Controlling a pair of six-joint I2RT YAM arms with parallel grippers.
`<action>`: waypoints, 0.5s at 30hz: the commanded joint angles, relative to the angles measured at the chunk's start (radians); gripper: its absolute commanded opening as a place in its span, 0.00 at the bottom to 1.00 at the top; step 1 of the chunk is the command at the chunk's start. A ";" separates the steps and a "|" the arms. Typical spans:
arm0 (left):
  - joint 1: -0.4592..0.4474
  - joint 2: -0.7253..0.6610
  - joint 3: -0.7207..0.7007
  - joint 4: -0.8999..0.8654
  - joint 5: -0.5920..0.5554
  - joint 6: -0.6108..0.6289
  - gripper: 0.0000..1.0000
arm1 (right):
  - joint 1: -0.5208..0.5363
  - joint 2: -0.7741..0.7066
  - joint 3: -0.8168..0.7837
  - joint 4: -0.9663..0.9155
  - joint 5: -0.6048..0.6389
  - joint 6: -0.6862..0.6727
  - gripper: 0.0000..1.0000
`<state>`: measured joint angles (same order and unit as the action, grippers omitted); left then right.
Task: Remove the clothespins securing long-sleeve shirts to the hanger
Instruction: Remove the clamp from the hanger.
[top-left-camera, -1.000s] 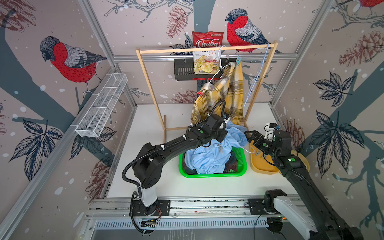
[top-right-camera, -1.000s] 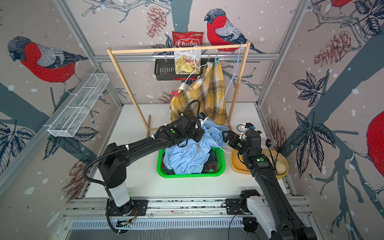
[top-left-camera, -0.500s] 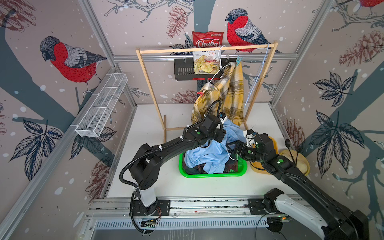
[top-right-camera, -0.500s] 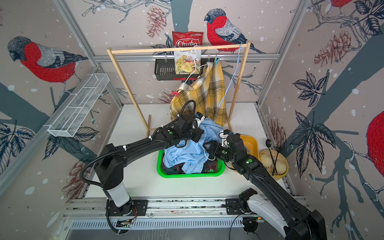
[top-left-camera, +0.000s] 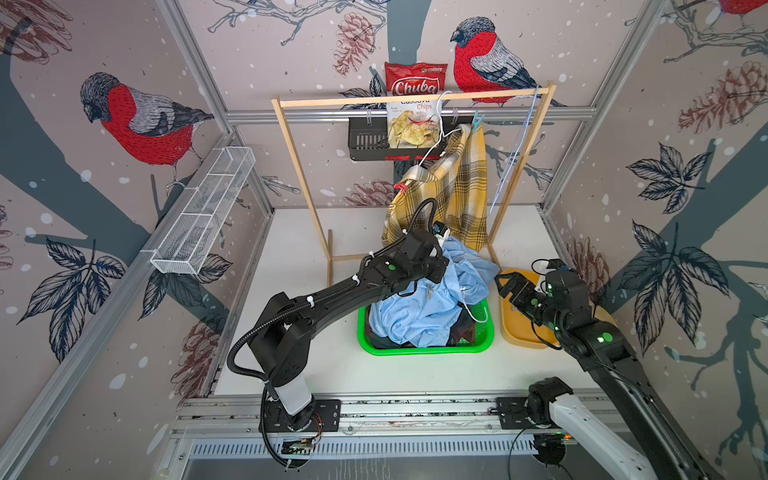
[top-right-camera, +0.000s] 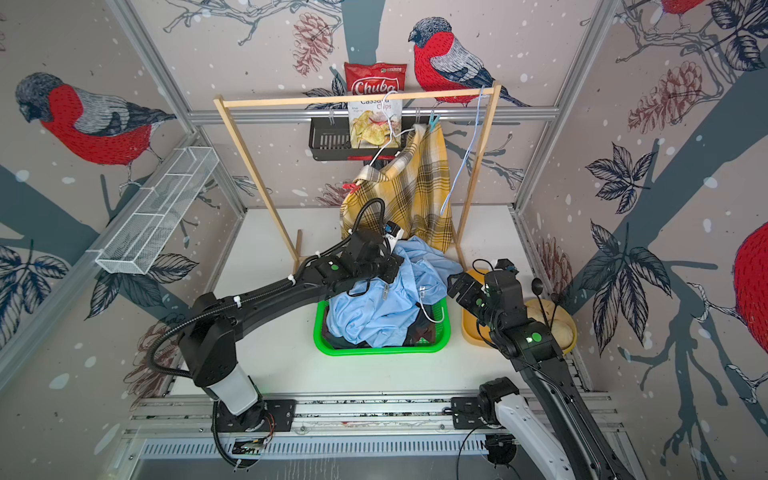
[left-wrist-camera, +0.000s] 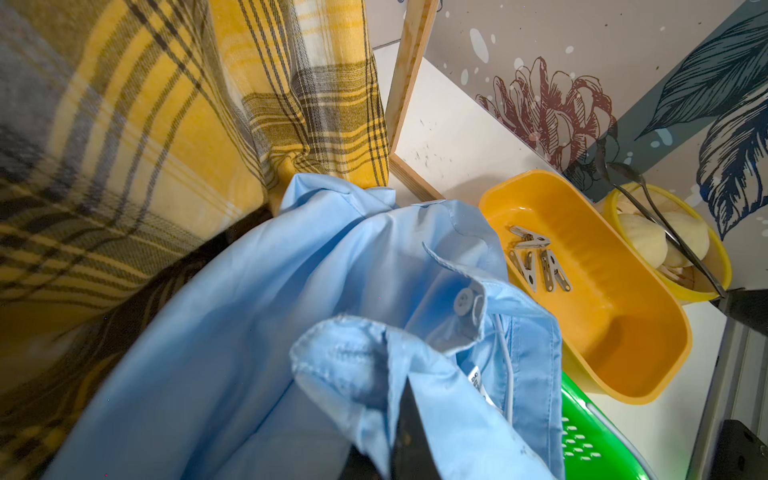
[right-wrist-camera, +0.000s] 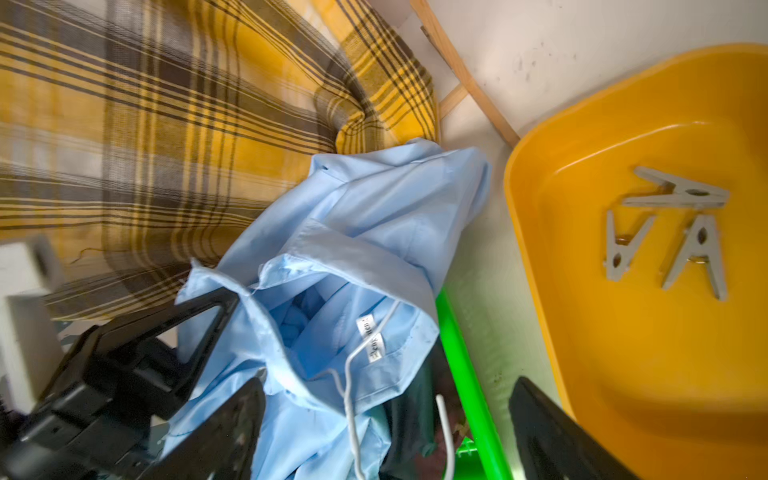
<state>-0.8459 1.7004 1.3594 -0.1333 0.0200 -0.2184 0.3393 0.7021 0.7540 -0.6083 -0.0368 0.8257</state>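
Clothespins (left-wrist-camera: 536, 257) lie in yellow tub (left-wrist-camera: 602, 320); left gripper (left-wrist-camera: 405, 411) seemingly pinches blue shirt (left-wrist-camera: 249, 311).

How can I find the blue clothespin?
Look at the wooden rack at the back, where a yellow checked shirt hangs. The blue clothespin sits at that shirt's highest corner, near the rack's top. The red clothespin is lower down the shirt, and the grey clothespins lie in the orange tub.
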 joint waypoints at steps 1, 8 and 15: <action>0.000 -0.026 -0.011 0.021 -0.003 -0.029 0.00 | -0.006 0.017 -0.078 0.079 -0.048 -0.005 0.92; -0.001 -0.075 -0.071 0.011 0.076 -0.040 0.00 | -0.013 0.260 -0.124 0.473 -0.179 0.017 0.90; -0.001 -0.123 -0.147 0.033 0.112 -0.050 0.00 | -0.044 0.545 -0.020 0.664 -0.296 -0.013 0.87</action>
<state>-0.8459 1.5940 1.2285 -0.1410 0.1074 -0.2516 0.3153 1.1809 0.7174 -0.0967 -0.2386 0.8127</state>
